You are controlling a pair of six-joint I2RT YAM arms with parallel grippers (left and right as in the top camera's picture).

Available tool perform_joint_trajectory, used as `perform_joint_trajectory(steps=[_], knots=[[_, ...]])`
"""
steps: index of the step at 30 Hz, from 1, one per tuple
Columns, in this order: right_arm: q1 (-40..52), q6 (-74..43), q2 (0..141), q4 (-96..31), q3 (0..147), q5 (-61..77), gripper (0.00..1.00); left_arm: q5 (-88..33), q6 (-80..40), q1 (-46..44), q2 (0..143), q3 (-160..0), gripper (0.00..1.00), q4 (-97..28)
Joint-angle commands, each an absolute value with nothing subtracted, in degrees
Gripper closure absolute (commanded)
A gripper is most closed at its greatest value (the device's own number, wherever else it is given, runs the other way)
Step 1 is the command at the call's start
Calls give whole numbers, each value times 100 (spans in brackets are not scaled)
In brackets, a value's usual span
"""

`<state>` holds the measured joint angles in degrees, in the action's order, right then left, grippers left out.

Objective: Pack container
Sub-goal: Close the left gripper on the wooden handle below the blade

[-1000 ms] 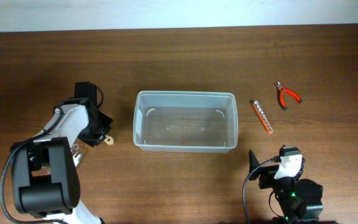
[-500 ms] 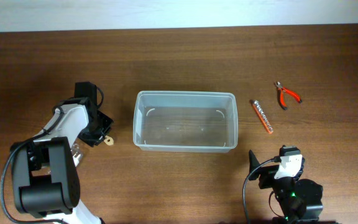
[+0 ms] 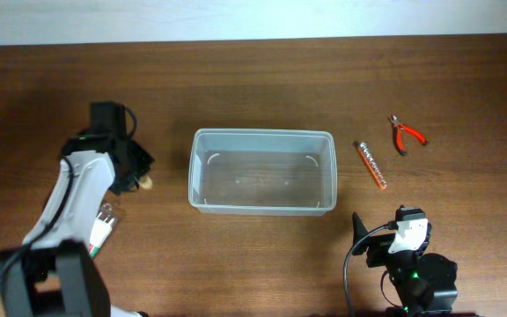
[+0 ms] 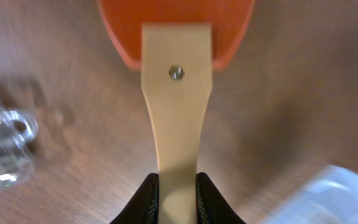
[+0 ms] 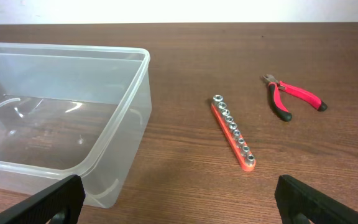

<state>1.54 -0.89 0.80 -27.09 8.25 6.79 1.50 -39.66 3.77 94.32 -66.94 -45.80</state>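
The clear plastic container (image 3: 262, 133) stands empty in the middle of the table; it also shows in the right wrist view (image 5: 143, 62) and as a pale blur in the left wrist view (image 4: 347, 193). My left gripper (image 3: 137, 179) is left of the container, shut on the beige handle of a tool with an orange head (image 4: 176, 93), held over the wood. My right gripper (image 3: 370, 239) is open and empty near the table's front edge, right of the container (image 5: 179, 202).
An orange socket rail (image 3: 372, 165) (image 5: 232, 132) lies right of the container. Red-handled pliers (image 3: 405, 134) (image 5: 291, 99) lie further right. A small clear object (image 3: 106, 216) (image 4: 5, 143) lies on the table by the left arm.
My left arm has risen, lifting the beige-handled tool. The right arm has not moved.
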Motion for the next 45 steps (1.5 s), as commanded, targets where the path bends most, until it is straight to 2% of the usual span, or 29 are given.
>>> perform_joint_trajectory(steps=[1,9,13,45], knots=[[185,-95,36,-2722,794,725,1,141,-2873,222,8978,-7087,98,-4571],[185,-95,36,-2722,794,725,1,276,-672,-574,8772,-7588,98,-4571],[185,-95,36,-2722,794,725,2,449,-679,-786,8772,-7588,98,-4576],[185,-95,36,-2722,792,725,1,438,-725,-773,8772,-7588,98,-4567]])
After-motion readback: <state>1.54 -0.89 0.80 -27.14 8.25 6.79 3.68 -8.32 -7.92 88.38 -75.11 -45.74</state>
